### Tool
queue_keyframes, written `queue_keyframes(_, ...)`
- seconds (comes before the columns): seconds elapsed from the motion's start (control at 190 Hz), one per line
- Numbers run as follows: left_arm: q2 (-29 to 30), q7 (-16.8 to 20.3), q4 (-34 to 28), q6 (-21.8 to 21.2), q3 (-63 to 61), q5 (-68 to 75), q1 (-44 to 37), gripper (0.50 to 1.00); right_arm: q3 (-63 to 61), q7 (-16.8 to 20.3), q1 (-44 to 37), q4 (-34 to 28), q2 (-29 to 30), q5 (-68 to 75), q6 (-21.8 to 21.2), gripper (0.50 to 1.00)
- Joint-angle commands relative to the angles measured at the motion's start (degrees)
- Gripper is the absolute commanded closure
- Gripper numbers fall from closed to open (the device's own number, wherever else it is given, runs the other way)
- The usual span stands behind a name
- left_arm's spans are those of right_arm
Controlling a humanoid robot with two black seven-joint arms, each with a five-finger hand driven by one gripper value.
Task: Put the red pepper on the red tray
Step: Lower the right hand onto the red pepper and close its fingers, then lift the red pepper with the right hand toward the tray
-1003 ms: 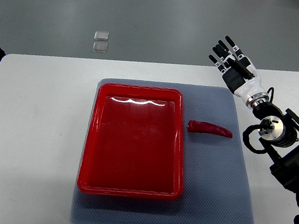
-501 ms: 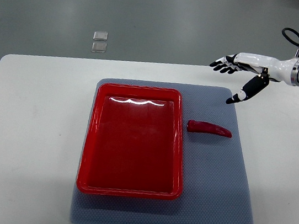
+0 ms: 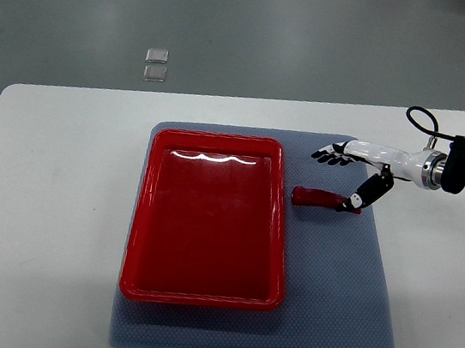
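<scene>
Red pepper (image 3: 320, 199) lies on grey mat (image 3: 344, 302), just beside red tray (image 3: 199, 290), at tray's 3 o'clock. Our right hand (image 3: 347, 174) hangs over pepper, digits spread, holding nothing; thumb tip at pepper's right end. We judge step: close around pepper middle, lift clear of tray rim, carry toward 9 o'clock. White table (image 3: 47, 200) otherwise bare; nothing blocks path.

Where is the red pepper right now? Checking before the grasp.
The red pepper lies on the grey mat, just right of the red tray, under the right hand.
</scene>
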State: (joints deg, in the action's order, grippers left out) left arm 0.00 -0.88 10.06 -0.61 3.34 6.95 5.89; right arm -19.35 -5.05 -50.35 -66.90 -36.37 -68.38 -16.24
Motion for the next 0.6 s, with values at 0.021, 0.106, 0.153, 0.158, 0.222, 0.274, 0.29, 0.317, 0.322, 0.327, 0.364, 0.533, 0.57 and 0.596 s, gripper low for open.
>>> queue_keyframes(0.021, 0.00, 0.00, 0.05, 0.00, 0.09, -0.01, 0.00, 0.500, 0.01, -0.04, 1.22, 2.74, 2.27, -1.23, 2.35, 0.589)
queue_keyframes(0.106, 0.00, 0.00, -0.04, 0.00, 0.09, -0.01, 0.00, 0.500, 0.01, 0.04, 2.10, 4.32, 3.67, -2.63, 3.32, 0.589)
queue_keyframes(0.153, 0.00, 0.00, -0.04, 0.00, 0.09, -0.01, 0.00, 0.500, 0.01, 0.04, 2.54, 4.32, 3.94, -3.25, 3.50, 0.591)
queue_keyframes(0.158, 0.00, 0.00, -0.04, 0.00, 0.09, -0.01, 0.00, 0.500, 0.01, 0.04, 2.54, 4.32, 3.94, -3.25, 3.50, 0.591)
queue_keyframes(0.222, 0.00, 0.00, -0.04, 0.00, 0.09, -0.01, 0.00, 0.500, 0.01, 0.04, 3.07, 4.32, 4.20, -3.51, 3.67, 0.593)
queue_keyframes(0.274, 0.00, 0.00, -0.04, 0.00, 0.09, -0.01, 0.00, 0.500, 0.10, 0.04, 3.24, 4.59, 4.82, -3.60, 4.29, 0.595)
queue_keyframes(0.29, 0.00, 0.00, -0.04, 0.00, 0.09, -0.01, 0.00, 0.500, 0.19, 0.04, 3.24, 4.67, 4.99, -3.69, 4.55, 0.595)
queue_keyframes(0.317, 0.00, 0.00, -0.04, 0.00, 0.00, -0.01, 0.00, 0.500, 0.19, 0.04, 3.24, 4.68, 5.08, -3.69, 4.73, 0.595)
queue_keyframes(0.322, 0.00, 0.00, -0.04, 0.00, 0.00, -0.01, 0.00, 0.500, 0.19, 0.04, 3.24, 4.68, 5.08, -3.69, 4.73, 0.595)
queue_keyframes(0.327, 0.00, 0.00, -0.04, 0.00, 0.00, -0.01, 0.00, 0.500, 0.19, 0.04, 3.24, 4.68, 5.08, -3.69, 4.73, 0.595)
queue_keyframes(0.364, 0.00, 0.00, -0.04, 0.00, 0.00, -0.01, 0.00, 0.500, 0.19, 0.04, 3.42, 4.68, 5.17, -4.31, 5.08, 0.597)
queue_keyframes(0.533, 0.00, 0.00, -0.04, 0.00, 0.00, -0.01, -0.09, 0.500, 0.28, 0.04, 4.21, 5.73, 6.40, -5.54, 6.31, 0.611)
queue_keyframes(0.57, 0.00, 0.00, -0.04, 0.00, 0.00, -0.01, 0.00, 0.500, 0.28, -0.04, 4.30, 5.91, 6.49, -5.80, 6.40, 0.619)
queue_keyframes(0.596, 0.00, 0.00, -0.04, 0.00, 0.00, -0.01, 0.00, 0.500, 0.28, -0.04, 4.47, 6.08, 6.49, -6.15, 6.57, 0.630)
